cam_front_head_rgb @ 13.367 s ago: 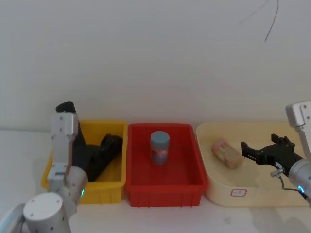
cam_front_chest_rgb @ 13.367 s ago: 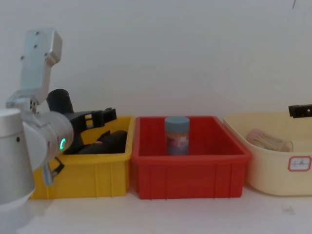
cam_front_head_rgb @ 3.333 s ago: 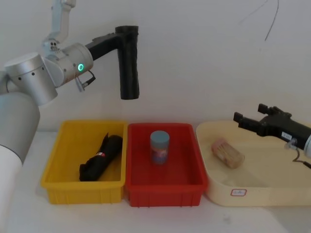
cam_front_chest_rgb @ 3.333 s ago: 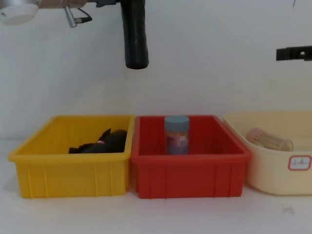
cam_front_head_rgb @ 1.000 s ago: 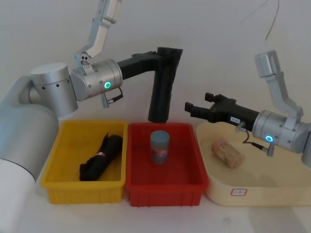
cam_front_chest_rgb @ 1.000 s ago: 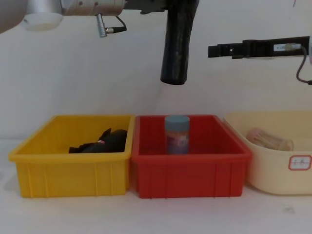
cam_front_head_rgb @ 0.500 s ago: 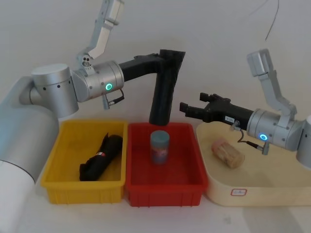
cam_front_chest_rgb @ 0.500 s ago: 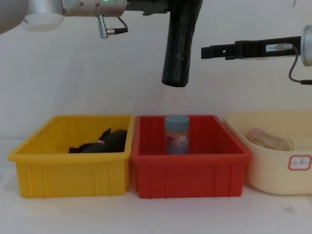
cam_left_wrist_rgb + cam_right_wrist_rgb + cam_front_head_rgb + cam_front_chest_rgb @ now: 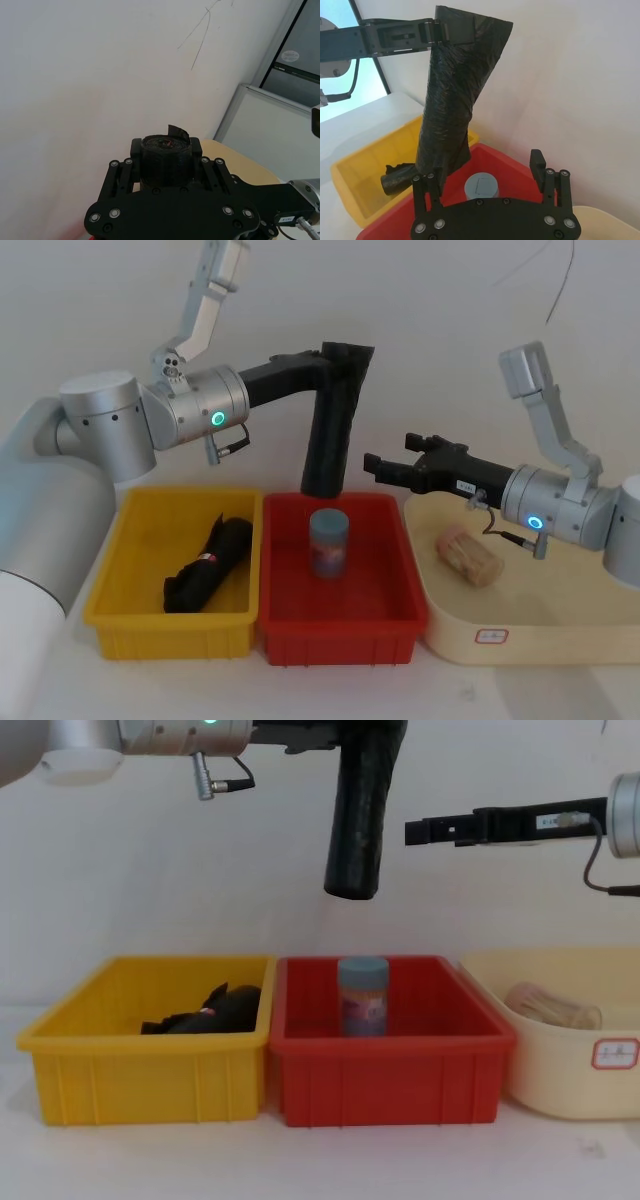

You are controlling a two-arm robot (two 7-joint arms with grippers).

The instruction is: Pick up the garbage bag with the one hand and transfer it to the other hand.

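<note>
The garbage bag hangs nearly upright over the red bin at the middle of the bench; it is a light, glossy roll, probably slippery and yielding when squeezed. The one hand, the left, has its jaws clamped on the top end. The other hand, jaws spread, sits just beside the free mid-length, the likeliest hold.

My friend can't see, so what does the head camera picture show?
The left gripper holds a long black garbage bag by its top, hanging above a red bin with a blue jar inside. The right gripper, open, reaches toward the bag without touching it.
</note>
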